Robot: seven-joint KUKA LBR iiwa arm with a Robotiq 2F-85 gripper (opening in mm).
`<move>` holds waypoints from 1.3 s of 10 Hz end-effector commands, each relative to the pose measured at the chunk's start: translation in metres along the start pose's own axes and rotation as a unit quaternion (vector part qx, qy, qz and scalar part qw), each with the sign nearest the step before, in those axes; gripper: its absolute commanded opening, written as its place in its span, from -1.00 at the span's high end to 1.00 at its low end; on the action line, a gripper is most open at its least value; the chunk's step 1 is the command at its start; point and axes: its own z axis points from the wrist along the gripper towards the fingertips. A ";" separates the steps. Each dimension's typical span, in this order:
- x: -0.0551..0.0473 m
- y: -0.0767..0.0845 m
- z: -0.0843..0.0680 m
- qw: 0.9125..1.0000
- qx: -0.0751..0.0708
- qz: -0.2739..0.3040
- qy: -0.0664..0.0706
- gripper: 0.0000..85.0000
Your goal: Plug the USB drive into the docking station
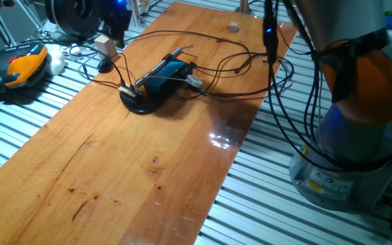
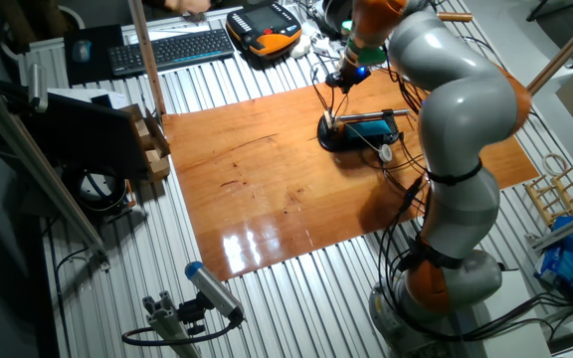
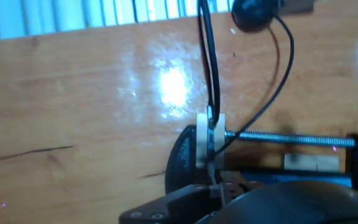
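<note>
Long wooden tabletop [image 1: 148,170] laid over a ribbed metal bench [image 1: 264,204], glossy with a bright glare patch. Grey-and-orange KUKA arm [image 2: 456,129] bent over the far end of the board, gripper [image 2: 349,72] with a blue light hanging above the rounded black end of the dock; the fingers are fully closed. Orange-and-black pendant [image 1: 15,68] off the board at one corner, beside a keyboard [image 2: 172,48]. Bright-blue docking station [image 1: 163,76] near the far middle of the board, tilted on its black curved base [image 1: 138,102], with thin black cables [image 1: 223,58] looping around it. Small white plug [image 3: 209,138] upright at the base's rim, a cable running up from it. USB drive not identifiable.
</note>
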 end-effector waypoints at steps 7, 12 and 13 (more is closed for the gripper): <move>0.012 0.001 -0.002 1.000 0.005 -0.013 0.016 1.00; 0.015 0.005 0.002 1.000 -0.001 -0.008 0.020 1.00; 0.015 0.005 0.002 1.000 -0.001 -0.008 0.021 1.00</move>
